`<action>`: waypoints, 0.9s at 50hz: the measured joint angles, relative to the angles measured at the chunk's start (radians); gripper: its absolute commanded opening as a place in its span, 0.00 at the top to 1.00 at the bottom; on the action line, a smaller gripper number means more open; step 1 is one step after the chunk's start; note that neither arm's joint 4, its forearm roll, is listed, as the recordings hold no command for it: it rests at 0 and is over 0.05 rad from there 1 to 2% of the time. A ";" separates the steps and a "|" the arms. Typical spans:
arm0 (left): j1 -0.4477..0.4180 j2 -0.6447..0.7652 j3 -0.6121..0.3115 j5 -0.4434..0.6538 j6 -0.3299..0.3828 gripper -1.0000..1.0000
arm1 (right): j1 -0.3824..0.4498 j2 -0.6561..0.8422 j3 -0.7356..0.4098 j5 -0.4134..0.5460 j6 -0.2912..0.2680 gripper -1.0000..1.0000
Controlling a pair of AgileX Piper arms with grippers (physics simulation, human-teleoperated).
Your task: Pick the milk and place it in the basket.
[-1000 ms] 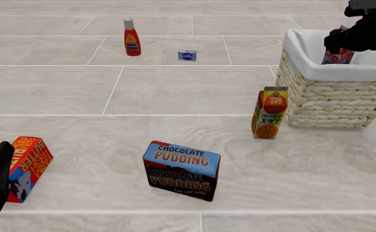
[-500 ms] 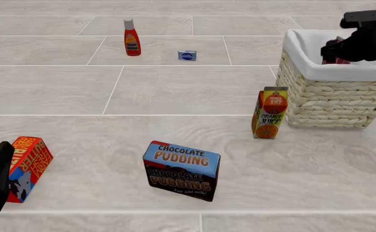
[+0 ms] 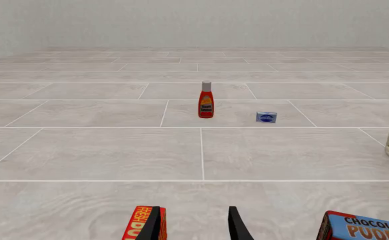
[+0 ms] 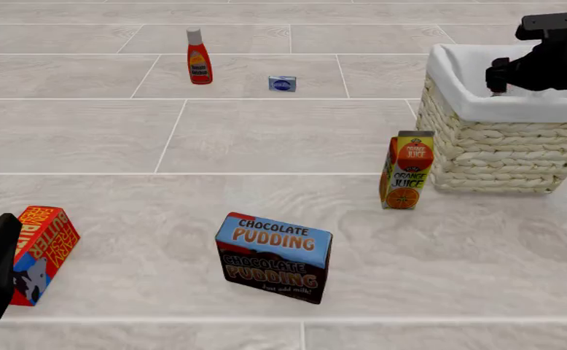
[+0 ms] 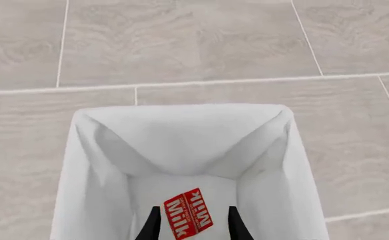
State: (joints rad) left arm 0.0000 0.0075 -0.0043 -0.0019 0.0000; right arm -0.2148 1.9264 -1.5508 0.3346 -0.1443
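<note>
The milk (image 5: 189,219), a small red carton with white "Milk" lettering, lies on the white cloth floor inside the basket (image 5: 181,114). In the front view the milk is hidden behind the wall of the pale wicker basket (image 4: 498,146) at the right. My right gripper (image 4: 498,76) hangs over the basket's opening. In the right wrist view the right gripper (image 5: 193,226) is open, its fingers either side of the carton and clear of it. My left gripper (image 4: 1,244) is low at the front left, and in the left wrist view it (image 3: 194,227) is open and empty.
An orange juice carton (image 4: 407,170) stands just left of the basket. A chocolate pudding box (image 4: 274,257) sits front centre. A red butter box (image 4: 41,251) is beside the left gripper. A ketchup bottle (image 4: 199,57) and a small blue box (image 4: 283,84) stand at the back.
The right gripper lowered the milk into the basket and let it go. The carton dropped out of the front view. The left arm has not moved.
</note>
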 measured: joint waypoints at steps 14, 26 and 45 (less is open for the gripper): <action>0.000 0.000 0.000 0.000 0.000 0.00 | -0.002 -0.027 0.000 0.009 -0.004 0.00; 0.000 0.000 0.000 0.000 0.000 0.00 | -0.002 -0.069 0.009 0.018 -0.010 0.00; 0.000 0.000 0.000 0.000 0.000 0.00 | 0.000 -0.156 0.051 0.008 -0.020 0.00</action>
State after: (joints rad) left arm 0.0000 0.0075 -0.0043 -0.0019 0.0000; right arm -0.2152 1.7702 -1.5000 0.3429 -0.1647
